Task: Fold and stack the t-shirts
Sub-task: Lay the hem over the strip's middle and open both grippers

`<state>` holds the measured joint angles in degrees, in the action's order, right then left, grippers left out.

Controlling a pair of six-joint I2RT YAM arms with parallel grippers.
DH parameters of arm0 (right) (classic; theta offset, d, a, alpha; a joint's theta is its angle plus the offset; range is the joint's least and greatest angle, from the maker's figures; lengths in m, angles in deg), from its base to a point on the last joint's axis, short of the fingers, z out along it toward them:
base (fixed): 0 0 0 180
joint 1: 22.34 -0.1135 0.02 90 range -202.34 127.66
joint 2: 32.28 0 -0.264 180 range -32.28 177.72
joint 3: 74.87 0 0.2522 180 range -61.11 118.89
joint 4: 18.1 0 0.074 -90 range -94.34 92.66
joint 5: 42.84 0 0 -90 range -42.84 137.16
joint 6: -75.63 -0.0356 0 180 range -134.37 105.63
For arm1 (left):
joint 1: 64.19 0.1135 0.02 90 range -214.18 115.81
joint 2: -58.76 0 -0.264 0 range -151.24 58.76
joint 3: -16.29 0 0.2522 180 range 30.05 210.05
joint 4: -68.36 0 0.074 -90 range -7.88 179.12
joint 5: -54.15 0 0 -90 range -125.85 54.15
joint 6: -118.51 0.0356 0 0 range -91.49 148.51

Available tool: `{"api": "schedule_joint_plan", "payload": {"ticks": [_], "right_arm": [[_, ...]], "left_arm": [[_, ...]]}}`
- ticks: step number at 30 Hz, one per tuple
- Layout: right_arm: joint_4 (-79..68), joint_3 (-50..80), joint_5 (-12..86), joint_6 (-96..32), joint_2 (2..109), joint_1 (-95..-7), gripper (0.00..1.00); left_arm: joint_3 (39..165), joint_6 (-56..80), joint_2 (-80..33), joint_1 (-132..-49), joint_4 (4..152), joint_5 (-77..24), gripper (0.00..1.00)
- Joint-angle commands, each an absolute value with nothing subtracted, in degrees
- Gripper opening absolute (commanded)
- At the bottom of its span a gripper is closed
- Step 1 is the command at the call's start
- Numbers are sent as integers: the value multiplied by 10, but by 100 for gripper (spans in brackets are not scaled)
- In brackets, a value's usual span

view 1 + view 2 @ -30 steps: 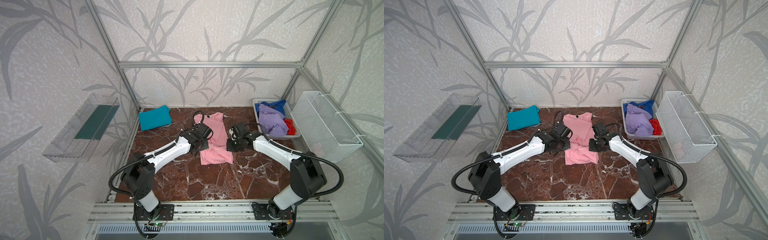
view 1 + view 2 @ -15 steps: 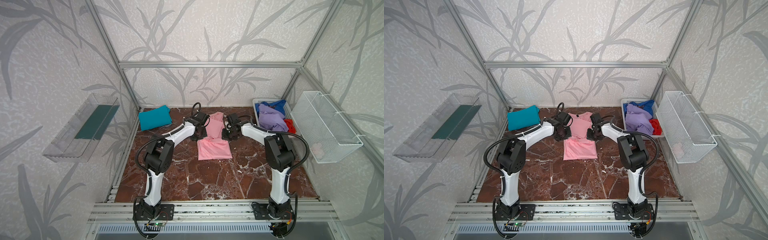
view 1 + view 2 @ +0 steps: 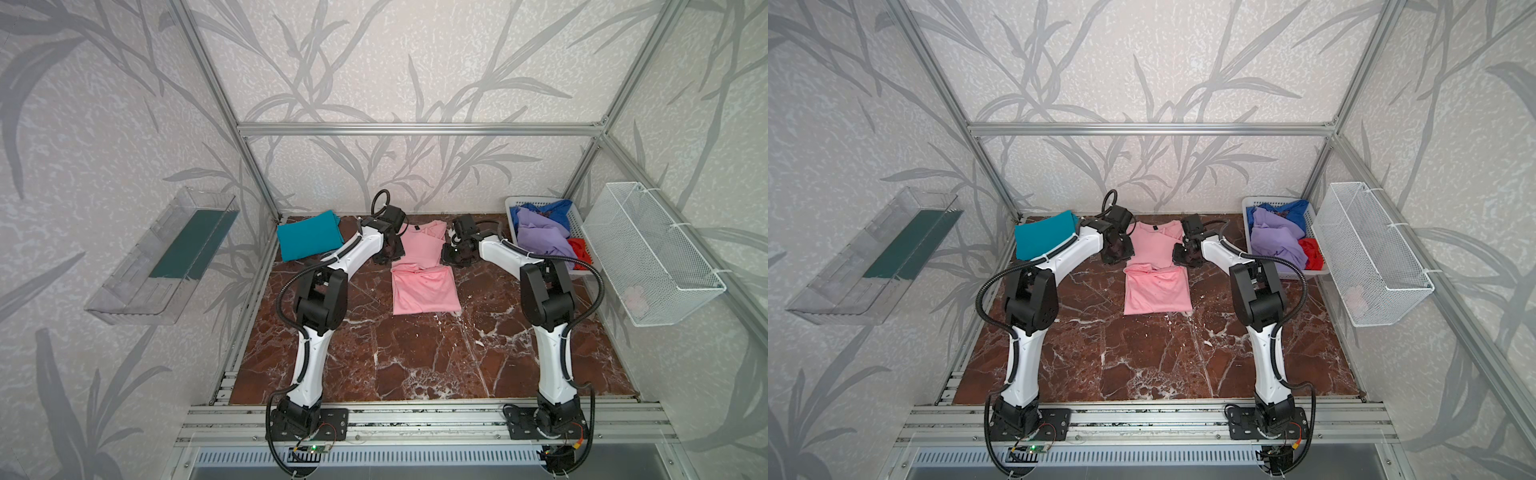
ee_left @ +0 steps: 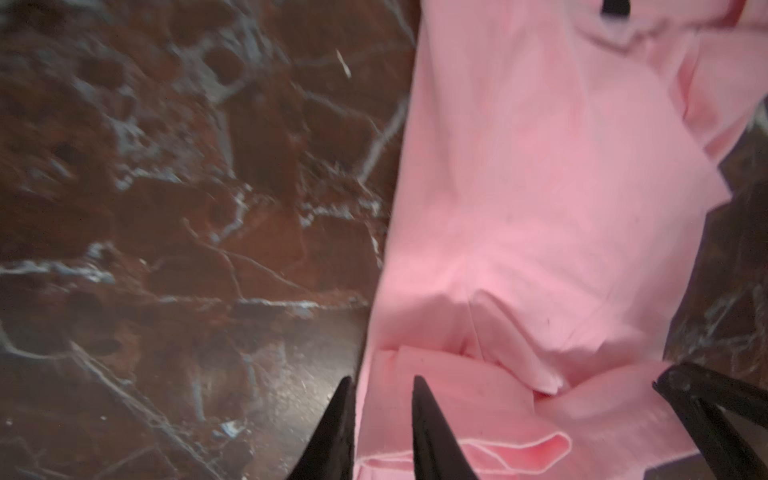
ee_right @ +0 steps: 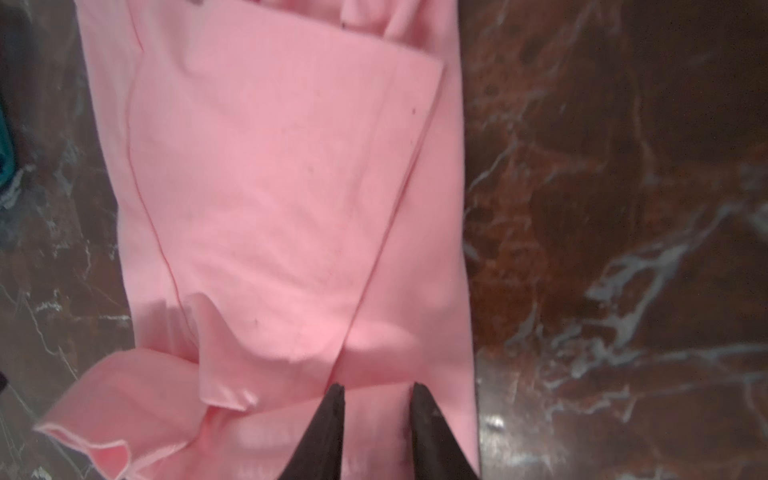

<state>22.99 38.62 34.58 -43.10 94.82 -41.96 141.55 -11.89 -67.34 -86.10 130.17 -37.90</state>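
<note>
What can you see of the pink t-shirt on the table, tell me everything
The pink t-shirt is soft, light pink cloth, lying flat on the brown marble table toward the back. Its sides are folded in, its collar with a dark label lies at the far end, and the near half is doubled up, the hem rumpled across the middle. The left gripper and right gripper sit at that hem's two ends, jaws slightly parted.

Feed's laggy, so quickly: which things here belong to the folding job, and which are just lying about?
Job: pink shirt, teal shirt, lavender shirt, blue shirt, red shirt.
Lying about: plastic basket, wire basket, clear tray.
</note>
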Motion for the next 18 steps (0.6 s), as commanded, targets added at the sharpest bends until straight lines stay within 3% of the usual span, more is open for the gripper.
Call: {"api": "schedule_joint_plan", "payload": {"ticks": [1,3,8,10,14,18], "right_arm": [[234,419,330,-454,955,-402,32],[233,417,328,-447,943,-400,32],[215,336,353,-412,860,-420,32],[196,282,356,-407,819,-428,25],[170,190,356,-406,759,-449,0],[154,151,340,-409,756,-470,0]], "left_arm": [[1436,-133,-652,-837,1349,-422,30],[1407,-118,-627,-844,1327,-405,29],[1345,-95,-595,-912,1307,-353,2],[1309,-93,-582,-945,1289,-334,0],[1256,-108,-573,-985,1267,-309,0],[1237,-119,-590,-988,1241,-307,0]]}}
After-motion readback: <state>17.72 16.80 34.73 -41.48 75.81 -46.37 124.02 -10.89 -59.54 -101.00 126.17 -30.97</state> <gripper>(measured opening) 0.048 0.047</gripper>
